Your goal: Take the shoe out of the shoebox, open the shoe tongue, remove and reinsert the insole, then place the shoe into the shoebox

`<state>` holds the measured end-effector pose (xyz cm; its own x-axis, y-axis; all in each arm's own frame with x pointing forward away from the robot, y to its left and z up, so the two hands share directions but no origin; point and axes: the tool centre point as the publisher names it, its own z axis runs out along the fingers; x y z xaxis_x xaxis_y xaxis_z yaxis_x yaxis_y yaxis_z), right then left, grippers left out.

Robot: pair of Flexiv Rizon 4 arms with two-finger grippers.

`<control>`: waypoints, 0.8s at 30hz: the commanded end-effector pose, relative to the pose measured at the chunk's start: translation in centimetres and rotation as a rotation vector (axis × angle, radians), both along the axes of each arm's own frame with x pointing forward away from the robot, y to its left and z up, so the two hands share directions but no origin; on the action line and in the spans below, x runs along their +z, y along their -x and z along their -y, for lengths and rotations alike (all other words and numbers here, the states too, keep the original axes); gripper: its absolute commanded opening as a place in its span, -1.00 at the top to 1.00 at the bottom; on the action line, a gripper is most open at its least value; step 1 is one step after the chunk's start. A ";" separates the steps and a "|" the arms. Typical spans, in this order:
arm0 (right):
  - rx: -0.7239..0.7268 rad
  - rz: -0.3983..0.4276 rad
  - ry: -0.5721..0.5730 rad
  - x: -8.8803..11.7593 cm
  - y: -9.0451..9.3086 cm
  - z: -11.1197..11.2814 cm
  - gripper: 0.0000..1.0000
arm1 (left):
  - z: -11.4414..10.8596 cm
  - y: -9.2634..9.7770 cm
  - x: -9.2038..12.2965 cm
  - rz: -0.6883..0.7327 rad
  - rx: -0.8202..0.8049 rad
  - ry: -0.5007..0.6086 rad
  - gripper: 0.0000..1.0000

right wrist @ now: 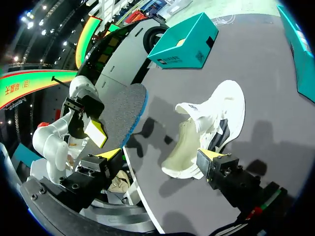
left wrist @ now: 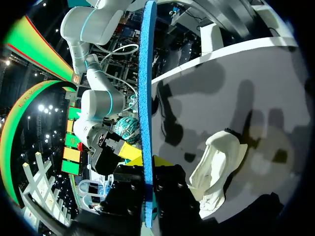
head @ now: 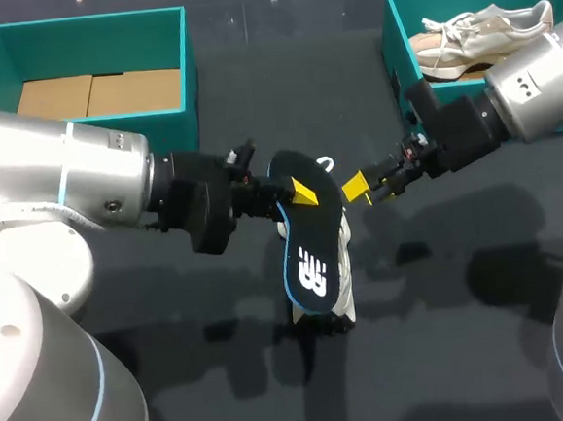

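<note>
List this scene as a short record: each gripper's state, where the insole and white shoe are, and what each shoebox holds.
left gripper: shut on the insole, holding it off the table
right gripper: open, holding nothing
white shoe: on the table, outside both boxes, apart from the insole
left shoebox: no shoe, cardboard floor showing
right shoebox: holds a beige shoe

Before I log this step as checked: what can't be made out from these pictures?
White shoe: head view, mostly covered by the insole; its opening hidden.
Insole's faces: left wrist view shows only its edge.
Right shoebox: head view, cut off by the edge and right arm.
Left pincer: head view, lower finger behind the insole.
</note>
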<state>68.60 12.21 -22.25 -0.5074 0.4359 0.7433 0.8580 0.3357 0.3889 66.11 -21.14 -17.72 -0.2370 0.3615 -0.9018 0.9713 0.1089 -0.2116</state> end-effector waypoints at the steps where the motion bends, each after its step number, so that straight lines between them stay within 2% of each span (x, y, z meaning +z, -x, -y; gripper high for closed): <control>1: 0.017 0.033 0.008 -0.8 1.7 1.6 -1.00 | -1.7 1.9 0.5 -0.099 -0.023 0.026 1.00; 4: 0.057 0.039 0.043 -1.7 2.0 1.4 -1.00 | -1.9 2.6 0.6 -0.219 -0.037 0.038 1.00; 5: 0.084 0.030 0.056 -1.8 2.2 1.2 -1.00 | -2.2 3.0 0.8 -0.179 -0.040 0.046 1.00; 6: 0.084 0.030 0.056 -1.8 2.2 1.2 -1.00 | -2.5 3.4 1.1 -0.051 -0.009 0.007 1.00; 16: 0.084 0.030 0.056 -1.8 2.2 1.2 -1.00 | -2.5 3.4 1.1 -0.051 -0.009 0.007 1.00; 18: 0.144 0.095 0.049 -2.3 2.4 1.0 -1.00 | -2.5 3.4 1.1 -0.051 -0.009 0.007 1.00; 20: 0.194 0.166 0.085 -3.0 3.0 0.9 -1.00 | -2.2 3.8 0.9 -0.176 -0.017 0.026 1.00; 24: 0.237 0.221 0.103 -3.7 3.6 1.3 -1.00 | -1.8 4.2 0.3 -0.304 -0.024 0.036 1.00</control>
